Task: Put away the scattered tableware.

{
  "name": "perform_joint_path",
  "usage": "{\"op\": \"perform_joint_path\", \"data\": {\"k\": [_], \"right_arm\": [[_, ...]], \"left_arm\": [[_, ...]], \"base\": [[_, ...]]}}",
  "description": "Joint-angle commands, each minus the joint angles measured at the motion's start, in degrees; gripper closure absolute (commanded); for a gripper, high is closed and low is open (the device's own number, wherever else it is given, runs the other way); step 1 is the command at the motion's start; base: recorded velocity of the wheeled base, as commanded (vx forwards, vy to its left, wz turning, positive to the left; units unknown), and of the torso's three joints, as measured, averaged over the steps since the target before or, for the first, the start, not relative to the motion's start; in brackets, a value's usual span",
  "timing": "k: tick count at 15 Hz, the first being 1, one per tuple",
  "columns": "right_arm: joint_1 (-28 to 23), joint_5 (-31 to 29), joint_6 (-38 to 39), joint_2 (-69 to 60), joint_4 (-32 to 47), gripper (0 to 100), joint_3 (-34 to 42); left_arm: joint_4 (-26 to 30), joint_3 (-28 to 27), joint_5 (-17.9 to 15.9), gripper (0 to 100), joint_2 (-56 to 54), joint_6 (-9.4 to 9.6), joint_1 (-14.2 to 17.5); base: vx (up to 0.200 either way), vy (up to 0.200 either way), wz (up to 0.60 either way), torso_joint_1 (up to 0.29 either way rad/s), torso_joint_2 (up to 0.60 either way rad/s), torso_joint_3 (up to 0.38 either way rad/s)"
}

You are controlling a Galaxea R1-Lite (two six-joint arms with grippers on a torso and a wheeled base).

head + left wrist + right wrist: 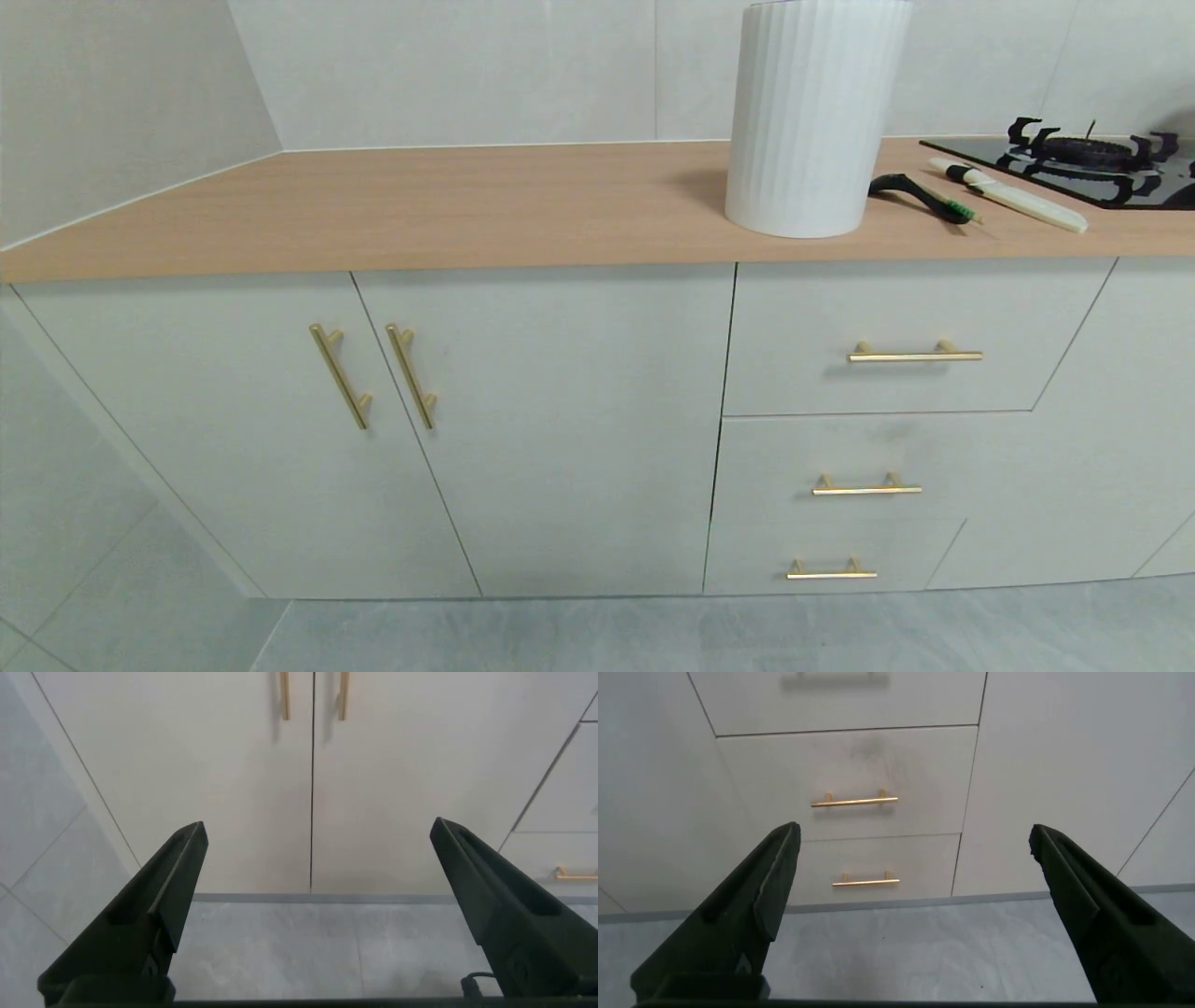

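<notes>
No text, label, number or sign can be read anywhere.

white ribbed container (810,112), tan wood-grain countertop (448,201), gold handles (913,354), black stove (1088,161)

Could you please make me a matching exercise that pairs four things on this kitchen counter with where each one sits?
Things
1. white ribbed container
2. black-handled utensil
3. white utensil
4. burner grate

Places
A. on the black cooktop
B. lying just right of the container's base
C. upright on the wooden countertop, above the top drawer
D. lying on the wood along the cooktop's near edge

Pairs: 1-C, 2-B, 3-D, 4-A
</notes>
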Motion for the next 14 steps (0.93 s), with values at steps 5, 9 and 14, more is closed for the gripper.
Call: {"op": "perform_joint_path", "data": {"k": [5,9,14], "right_arm": [[0.35,0.69,0.62,0.95,-0.27,0,-4.82],[3.6,4.82,-0.61,21.61,0.17,0,-8.34],[7.73,8.86,-0.88,63.27,-3.17,0,-23.19]], "left_arm": [[0.0,0.0,0.01,0,0.07,-0.02,0.02],[0.0,0.0,0.01,0,0.07,-0.02,0.02],[0.0,0.0,0.01,0,0.07,-0.02,0.02]], "base": [[0.0,0.0,0.0,0.0,0.0,0.0],[0.0,0.0,0.0,0.0,0.0,0.0],[0.0,0.0,0.0,0.0,0.0,0.0]]}}
